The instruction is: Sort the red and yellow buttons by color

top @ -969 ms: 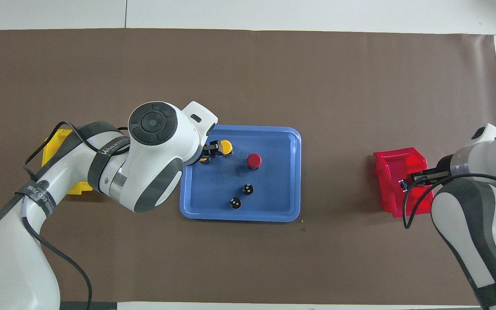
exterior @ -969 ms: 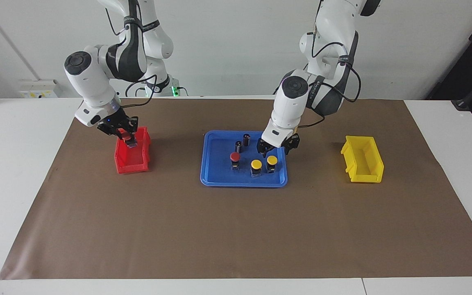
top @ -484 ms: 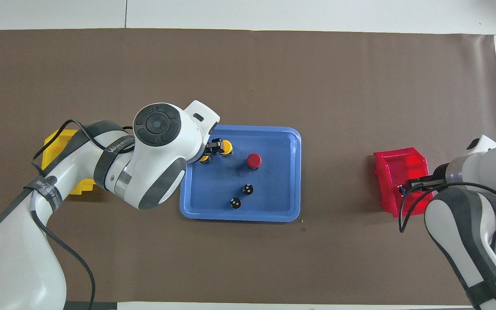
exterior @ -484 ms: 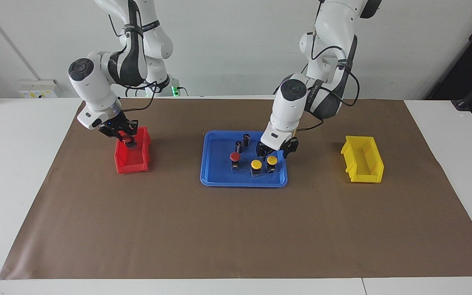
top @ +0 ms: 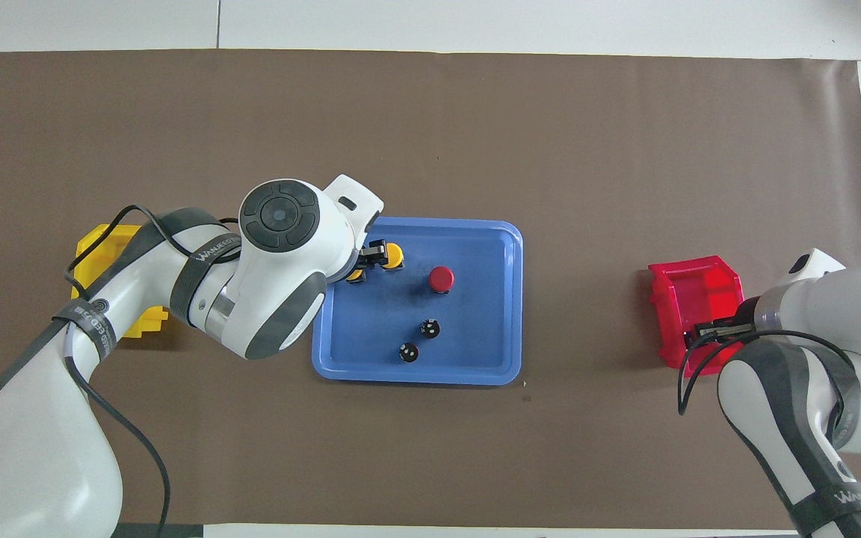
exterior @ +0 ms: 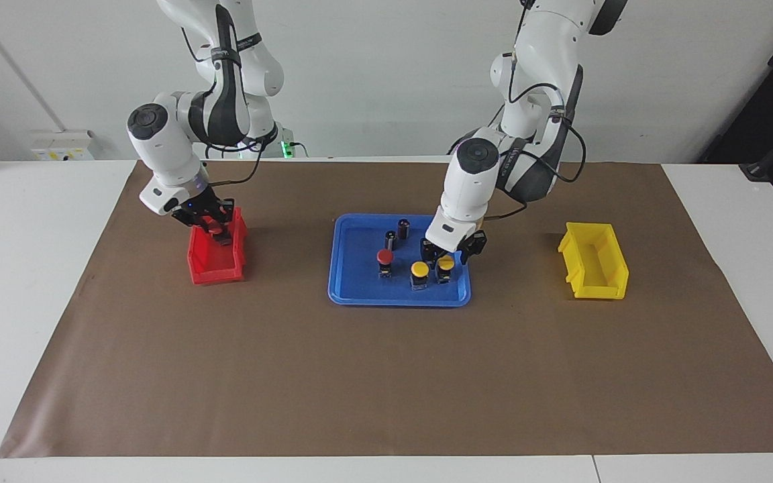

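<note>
A blue tray (exterior: 346,268) holds one red button (exterior: 384,257) and two yellow buttons. My left gripper (exterior: 446,257) is low in the tray, fingers open on either side of the yellow button (exterior: 445,263) nearest the yellow bin (exterior: 594,263). The other yellow button (exterior: 419,270) stands beside it and shows in the overhead view (top: 394,256). My right gripper (exterior: 216,231) is shut on a second red button (exterior: 214,230) over the end of the red bin (exterior: 215,263) nearest the robots.
Two capless dark cylinders (exterior: 391,239) (exterior: 404,227) stand in the tray, nearer to the robots than the buttons. The bins sit on a brown mat (exterior: 386,376), one toward each end of the table. The yellow bin looks empty.
My left gripper has come down around the yellow button. My right gripper has shifted with the red button toward the red bin's robot-side end.
</note>
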Controlling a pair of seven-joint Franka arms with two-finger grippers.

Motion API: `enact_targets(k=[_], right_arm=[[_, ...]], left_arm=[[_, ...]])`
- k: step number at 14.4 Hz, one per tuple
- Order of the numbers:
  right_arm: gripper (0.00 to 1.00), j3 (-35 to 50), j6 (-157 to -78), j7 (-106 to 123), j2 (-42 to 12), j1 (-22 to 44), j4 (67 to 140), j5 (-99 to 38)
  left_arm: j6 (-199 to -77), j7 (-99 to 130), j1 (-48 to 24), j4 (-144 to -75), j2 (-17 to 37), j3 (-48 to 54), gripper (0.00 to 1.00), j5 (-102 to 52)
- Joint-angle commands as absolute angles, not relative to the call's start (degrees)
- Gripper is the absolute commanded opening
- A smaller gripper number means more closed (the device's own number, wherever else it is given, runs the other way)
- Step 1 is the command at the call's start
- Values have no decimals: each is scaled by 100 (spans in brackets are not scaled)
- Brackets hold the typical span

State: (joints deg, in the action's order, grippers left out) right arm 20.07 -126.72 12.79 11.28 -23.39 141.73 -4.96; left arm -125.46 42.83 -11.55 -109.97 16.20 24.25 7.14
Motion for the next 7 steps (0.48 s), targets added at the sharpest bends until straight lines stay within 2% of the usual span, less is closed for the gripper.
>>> enact_targets(k=[1,2,3,4,7], right_arm=[[27,2039,-12771,1424,1327,-2364,14344,-606],[34,2039,-12771,1433,1327,-2373,14344,-606],[47,2039,-12771,1433,1336,-2373,14344,-606],[56,2039,-12771,1433,1336,-2373,14344,-606],[63,2030,-12736,1555,1327,-2373,14326,-606]], left_arm=[[-12595,4456,-1169,-10986,1626,2417,39,861],[-12621,4447,-1152,-10986,1635,2417,15,870],[-12612,4456,-1151,-10960,1652,2417,4,861],[-12525,4473,-1151,-10838,1661,2408,2,853],[-11526,4535,-1134,-10250,1618,2408,2,817]])
